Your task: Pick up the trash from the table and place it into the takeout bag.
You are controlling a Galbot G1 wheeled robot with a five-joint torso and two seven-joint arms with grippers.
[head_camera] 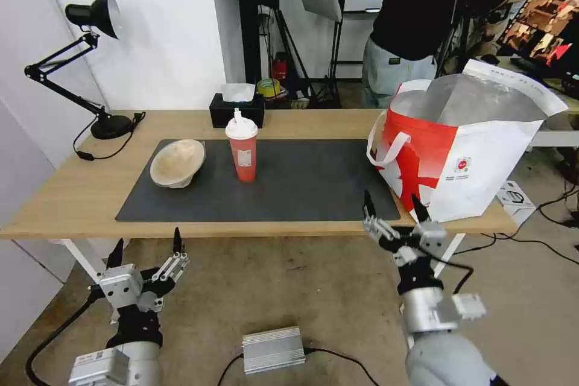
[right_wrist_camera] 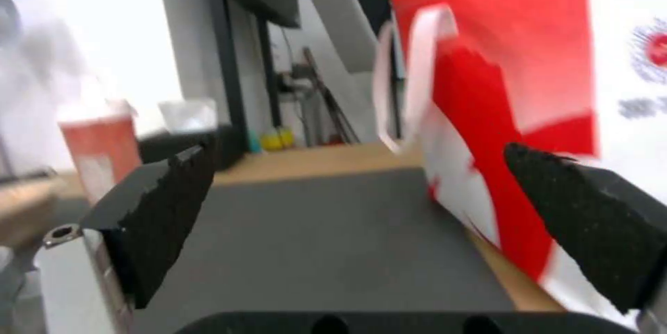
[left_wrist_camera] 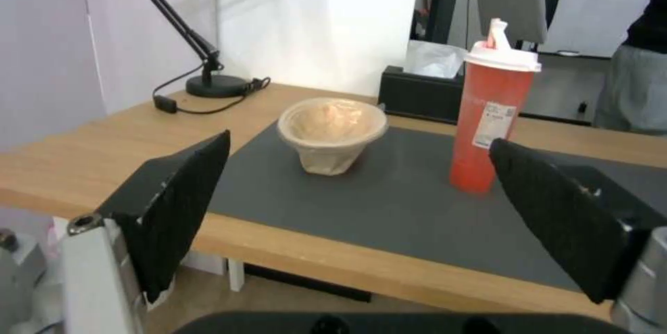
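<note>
The left gripper (head_camera: 146, 245) is held above and in front of the table's (head_camera: 72, 193) near edge, on the robot's left, fingers spread wide with nothing between them and touching nothing. In its wrist view the two black fingertips (left_wrist_camera: 182, 203) frame the scene ahead: the pulp bowl (left_wrist_camera: 332, 133) and the red cup (left_wrist_camera: 490, 120) both sit well beyond the fingers, on the mat (left_wrist_camera: 389, 203).

The right gripper (head_camera: 394, 207) is raised to the table's front edge, just before the near corner of the mat (head_camera: 289, 184) and close to the bag (head_camera: 464, 145). Its fingers are also wide apart and empty; one tip points up near the bag's lower red panel, though I cannot tell whether it touches. In the right wrist view the fingers (right_wrist_camera: 160, 209) bracket the mat (right_wrist_camera: 312, 240), with the bag (right_wrist_camera: 528, 63) close on one side and the cup (right_wrist_camera: 97, 141) far off on the other.

The bowl (head_camera: 178, 161) stands upright on the mat's left part. The cup (head_camera: 242, 148) stands upright beside it, nearer the middle. The bag stands open at the table's right end, its foil lining showing, one white strap hanging toward the mat. A tissue box (head_camera: 237, 107) sits behind the cup, and a lamp (head_camera: 90, 66) at the far left corner.
</note>
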